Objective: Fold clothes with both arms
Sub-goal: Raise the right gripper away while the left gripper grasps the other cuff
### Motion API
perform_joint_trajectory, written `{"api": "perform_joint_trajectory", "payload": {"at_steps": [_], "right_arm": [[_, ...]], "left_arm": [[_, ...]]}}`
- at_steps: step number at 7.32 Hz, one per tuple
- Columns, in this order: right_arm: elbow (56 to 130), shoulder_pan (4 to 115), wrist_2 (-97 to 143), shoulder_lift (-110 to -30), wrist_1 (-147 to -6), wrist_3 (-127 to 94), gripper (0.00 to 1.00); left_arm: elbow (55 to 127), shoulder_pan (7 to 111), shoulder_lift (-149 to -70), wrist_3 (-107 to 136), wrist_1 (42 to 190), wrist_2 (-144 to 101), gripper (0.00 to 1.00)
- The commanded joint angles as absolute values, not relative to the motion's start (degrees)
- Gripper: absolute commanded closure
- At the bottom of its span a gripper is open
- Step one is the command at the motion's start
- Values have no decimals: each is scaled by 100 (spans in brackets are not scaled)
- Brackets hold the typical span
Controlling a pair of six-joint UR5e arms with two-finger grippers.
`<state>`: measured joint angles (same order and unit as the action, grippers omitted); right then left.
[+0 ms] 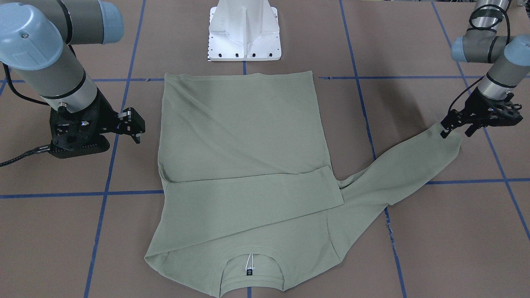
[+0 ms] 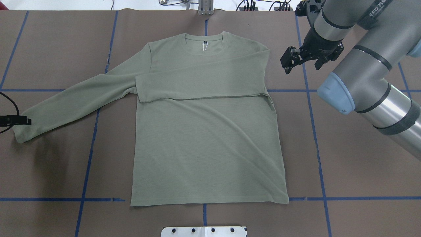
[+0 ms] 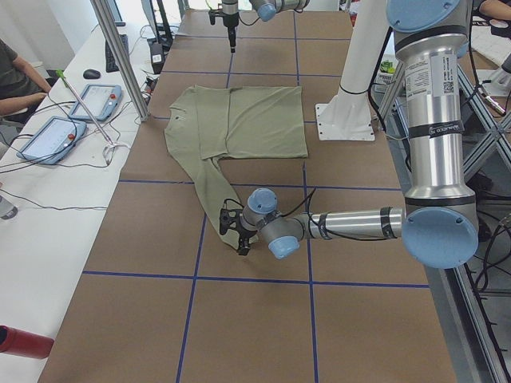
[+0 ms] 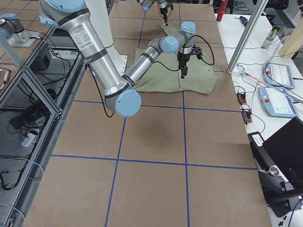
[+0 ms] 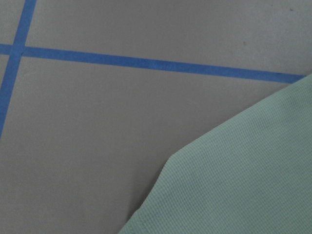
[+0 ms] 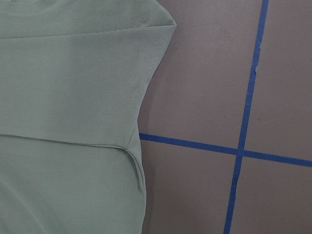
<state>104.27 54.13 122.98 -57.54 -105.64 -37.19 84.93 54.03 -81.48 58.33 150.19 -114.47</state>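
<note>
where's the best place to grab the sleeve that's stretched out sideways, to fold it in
Take the cuff, coming in from the outer side, beyond the end of the sleeve. It lies flat and straight out from the shirt, so the cuff is its free end, and the left gripper is open right beside it. Carried across, it would probably land like the other sleeve.

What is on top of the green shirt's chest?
One sleeve lies folded flat across the chest of the shirt. The part of the chest under it is covered, so any print there cannot be seen.
</note>
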Motion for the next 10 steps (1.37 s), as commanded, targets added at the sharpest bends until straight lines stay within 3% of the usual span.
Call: {"api": "perform_joint_trajectory", "payload": {"at_steps": [1, 4, 6, 10], "right_arm": [[10459, 5432, 12313, -5748, -10564, -3709, 0], [10564, 5449, 12322, -5783, -10573, -3718, 0], [10652, 5440, 12322, -5766, -10723, -3718, 0], [10652, 5440, 12322, -5766, -10723, -3718, 0]], "left_arm": [[8455, 5396, -8139, 5827, 15003, -11452, 6], [8446, 5414, -8130, 5836, 15003, -11461, 18], [8420, 5414, -8121, 5836, 15003, -11461, 21], [8420, 5414, -8121, 5845, 14985, -11461, 53]]}}
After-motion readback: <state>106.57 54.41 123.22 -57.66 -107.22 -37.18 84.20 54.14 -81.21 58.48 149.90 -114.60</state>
